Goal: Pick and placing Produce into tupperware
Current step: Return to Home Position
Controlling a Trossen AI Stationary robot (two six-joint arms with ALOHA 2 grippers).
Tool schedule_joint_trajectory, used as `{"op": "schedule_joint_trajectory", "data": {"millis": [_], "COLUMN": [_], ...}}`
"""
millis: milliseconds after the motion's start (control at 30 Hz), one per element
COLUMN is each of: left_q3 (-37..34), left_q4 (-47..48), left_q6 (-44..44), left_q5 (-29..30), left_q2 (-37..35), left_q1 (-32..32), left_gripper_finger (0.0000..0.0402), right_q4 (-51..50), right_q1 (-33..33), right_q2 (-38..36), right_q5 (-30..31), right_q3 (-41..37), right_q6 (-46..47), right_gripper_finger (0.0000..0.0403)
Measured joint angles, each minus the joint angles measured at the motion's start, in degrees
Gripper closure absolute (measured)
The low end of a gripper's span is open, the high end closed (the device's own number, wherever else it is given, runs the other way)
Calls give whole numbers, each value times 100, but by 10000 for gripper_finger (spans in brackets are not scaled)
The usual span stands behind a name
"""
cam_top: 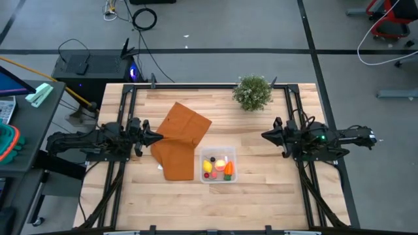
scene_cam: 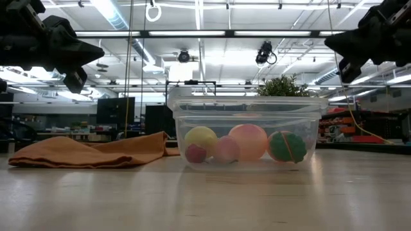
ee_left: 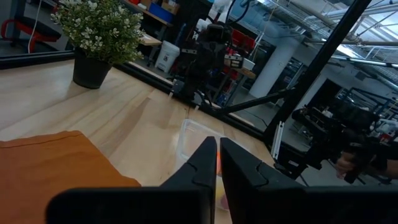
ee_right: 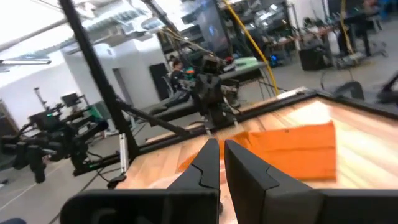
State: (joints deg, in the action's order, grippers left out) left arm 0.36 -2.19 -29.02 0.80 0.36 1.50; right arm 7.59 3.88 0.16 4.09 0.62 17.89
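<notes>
Nearest the front edge of the surface [cam_top: 261, 196], the tupperware [cam_top: 218, 148] holds the produce [cam_top: 219, 166]; an orange cloth [cam_top: 183, 134] lies just to its left. Beyond, the 2 raised arms face inward: left gripper [cam_top: 159, 137] and right gripper [cam_top: 264, 135], jaws pressed together, empty. Farthest: potted plant [cam_top: 253, 92].

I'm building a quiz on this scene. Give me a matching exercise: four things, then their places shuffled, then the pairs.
1 potted plant
2 orange cloth
3 clear container
4 right gripper

A holds the toy produce
B at the table's far edge
C raised over the table's right side
D lying left of the container

Pairs: 1-B, 2-D, 3-A, 4-C
</notes>
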Motion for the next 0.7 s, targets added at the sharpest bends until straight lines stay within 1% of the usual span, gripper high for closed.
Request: {"op": "schedule_joint_trajectory", "data": {"millis": [133,300,367,567,700], "left_q3": [0,0,0,0,0], "left_q4": [-1,-5,-6,-9,-9], "left_q6": [-2,-2,0,-1,-2], "left_q5": [0,0,-2,-2,-2], "left_q2": [0,0,0,-2,-2], "left_q1": [0,-2,-2,0,0], "left_gripper_finger": [368,367,370,378,375], "right_q4": [-253,-699,-725,-824,-809], "right_q1": [0,0,0,0,0], "right_q2": [2,4,17,167,249], "right_q5": [88,0,1,-146,-146], "right_q3": [0,68,78,87,87], "right_q6": [292,316,99,-1166,-1564], "right_gripper_finger": [403,403,403,403,403]}}
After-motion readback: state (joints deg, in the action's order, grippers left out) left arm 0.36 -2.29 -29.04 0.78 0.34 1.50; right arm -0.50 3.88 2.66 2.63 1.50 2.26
